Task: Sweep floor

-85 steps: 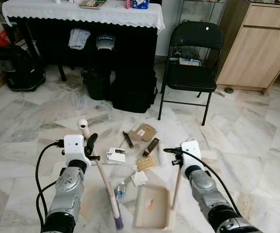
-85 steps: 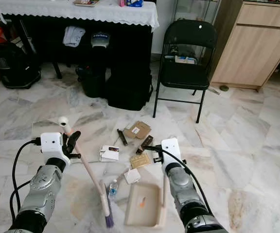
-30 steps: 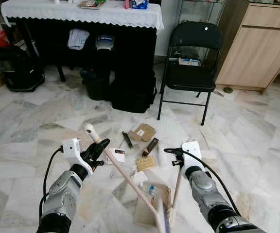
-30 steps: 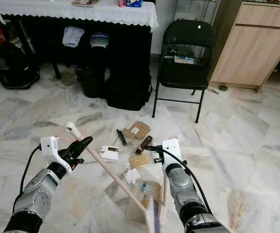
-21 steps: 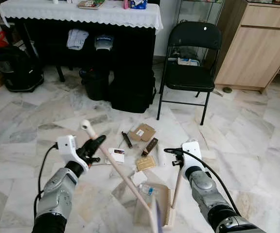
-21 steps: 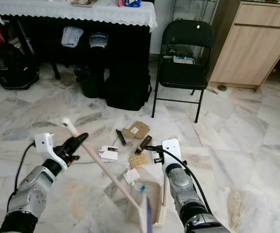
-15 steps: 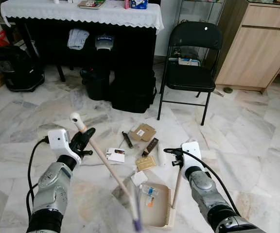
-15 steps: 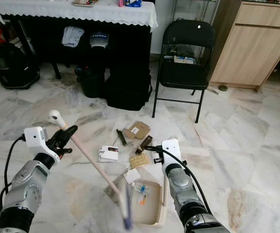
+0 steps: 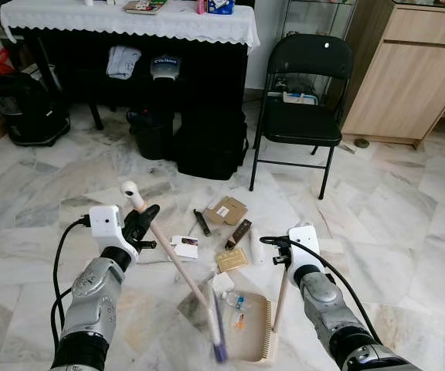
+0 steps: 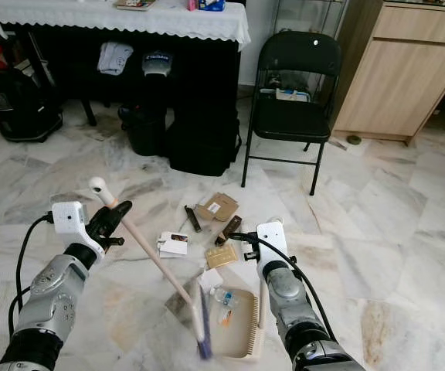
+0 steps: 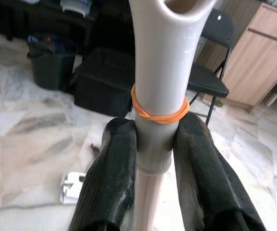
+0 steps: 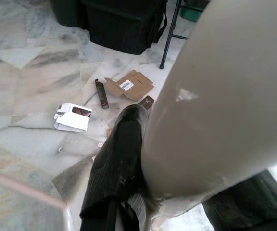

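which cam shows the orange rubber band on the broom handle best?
Left wrist view: the orange rubber band wraps the broom handle just above the left gripper, whose fingers clamp it. In the eye views the handle is a thin stick and the band is too small to make out.

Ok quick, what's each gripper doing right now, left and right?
Left gripper: shut on the broom handle.
Right gripper: shut on the dustpan handle.
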Tool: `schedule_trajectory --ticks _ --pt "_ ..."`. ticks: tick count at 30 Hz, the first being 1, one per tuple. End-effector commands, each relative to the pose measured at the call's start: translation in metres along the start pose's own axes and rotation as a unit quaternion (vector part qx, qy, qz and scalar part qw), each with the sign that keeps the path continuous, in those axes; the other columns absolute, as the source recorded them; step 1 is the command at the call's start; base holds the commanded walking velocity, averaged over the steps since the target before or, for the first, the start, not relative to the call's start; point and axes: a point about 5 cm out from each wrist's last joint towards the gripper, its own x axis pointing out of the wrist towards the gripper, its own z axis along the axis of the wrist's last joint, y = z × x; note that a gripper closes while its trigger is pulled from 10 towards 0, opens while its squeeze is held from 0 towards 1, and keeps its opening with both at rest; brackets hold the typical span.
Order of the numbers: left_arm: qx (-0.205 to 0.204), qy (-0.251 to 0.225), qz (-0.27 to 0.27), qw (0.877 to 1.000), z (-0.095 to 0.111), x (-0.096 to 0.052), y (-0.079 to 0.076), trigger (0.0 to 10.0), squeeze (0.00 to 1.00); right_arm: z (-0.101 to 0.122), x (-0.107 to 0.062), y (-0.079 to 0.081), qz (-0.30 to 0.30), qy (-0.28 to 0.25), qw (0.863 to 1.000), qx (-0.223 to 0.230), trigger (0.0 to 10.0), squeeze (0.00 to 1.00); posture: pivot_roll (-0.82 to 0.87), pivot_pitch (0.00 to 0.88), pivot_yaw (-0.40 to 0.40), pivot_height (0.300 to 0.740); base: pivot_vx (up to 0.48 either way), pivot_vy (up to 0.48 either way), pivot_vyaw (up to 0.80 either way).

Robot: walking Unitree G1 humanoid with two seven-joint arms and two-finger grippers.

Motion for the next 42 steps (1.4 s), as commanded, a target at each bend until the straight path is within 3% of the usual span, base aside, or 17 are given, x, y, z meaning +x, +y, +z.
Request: schedule_trajectory --ticks 1,6,18,23,33,42 --pt "0.011 -0.002 0.004 1.0 -0.003 -0.001 -0.001 10.0 0.0 -0.002 -0.001 0.0 0.0 0.001 1.0 0.0 10.0 0.0 0.04 0.002 -0.054 0.74 0.0 0.0 0.0" --pt "0.009 0.007 0.013 1.0 -0.016 -0.003 -0.008 10.0 0.0 -0.002 -0.001 0.0 0.001 0.001 1.0 0.0 10.0 0.0 0.04 0.004 -0.056 0.74 0.0 0.0 0.0" --pt "0.019 0.003 0.028 0.999 -0.018 -0.002 -0.008 10.0 0.0 -0.002 -0.001 0.0 0.001 0.0 1.0 0.0 10.0 0.0 0.04 0.005 -0.056 0.74 0.0 0.0 0.0" --pt "-0.013 -0.001 0.042 0.999 -0.022 -0.001 -0.008 10.0 0.0 -0.002 -0.001 0.0 0.002 -0.001 1.0 0.001 10.0 0.0 0.03 0.006 -0.056 0.74 0.0 0.0 0.0" --pt "-0.04 0.011 0.022 0.999 -0.029 -0.002 -0.013 10.0 0.0 -0.002 -0.001 0.0 0.001 -0.001 1.0 0.001 10.0 0.0 0.03 0.004 -0.056 0.74 0.0 0.0 0.0" --pt "-0.097 0.02 -0.009 0.995 -0.034 -0.003 -0.018 10.0 0.0 -0.002 -0.001 0.001 0.003 0.0 1.0 0.001 10.0 0.0 0.03 0.002 -0.054 0.74 0.0 0.0 0.0"
